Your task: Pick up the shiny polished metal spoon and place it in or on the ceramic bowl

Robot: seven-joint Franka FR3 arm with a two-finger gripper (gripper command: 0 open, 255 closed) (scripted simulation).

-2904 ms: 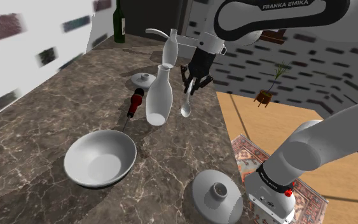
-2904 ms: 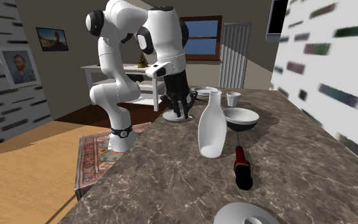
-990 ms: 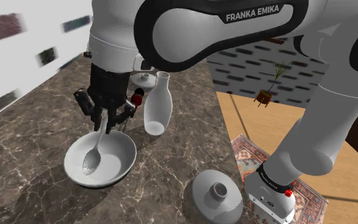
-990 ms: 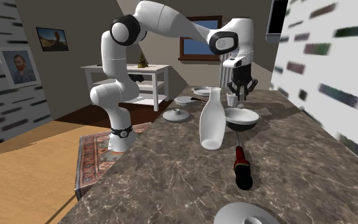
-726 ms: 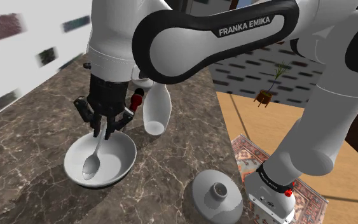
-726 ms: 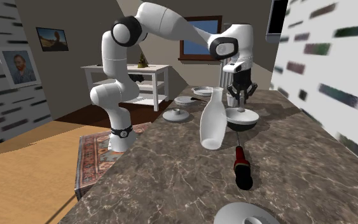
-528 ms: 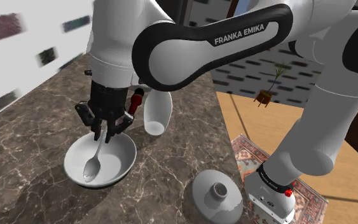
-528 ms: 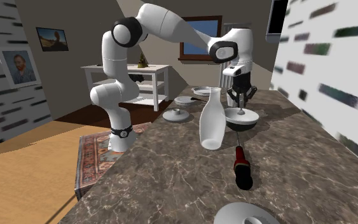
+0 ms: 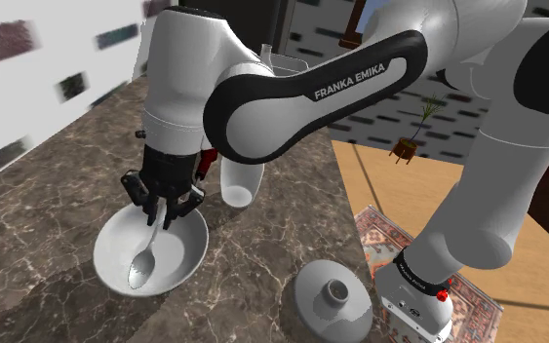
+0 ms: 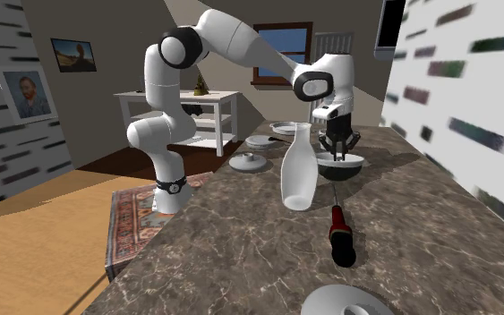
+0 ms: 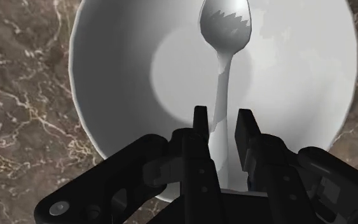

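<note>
1. the black gripper (image 9: 162, 207) hangs low over the white bowl (image 9: 196, 242) on the brown marble counter (image 9: 48, 185). its fingertips are just above the rim on the far side.
2. in the wrist view the two fingers (image 11: 201, 127) stand only a little apart, with the handle of the shiny grey spoon (image 11: 227, 25) between them, not pinched: there is a gap to the right finger.
3. the spoon (image 9: 143, 263) slants down from the jaws into the bowl, with its scoop low against the near inner wall. i cannot tell if it touches the wall.
4. a white bottle-shaped vase (image 9: 242, 181) stands upright just beyond the bowl, partly behind the arm.
5. a round grey lid (image 9: 333, 297) with a knob lies on the counter near the stand.
6. from the second exterior view the gripper (image 10: 337, 154) sits right over the bowl (image 10: 350, 166), behind the vase (image 10: 298, 174). a red and black handled tool (image 10: 340, 234) lies on the counter nearer the camera.
</note>
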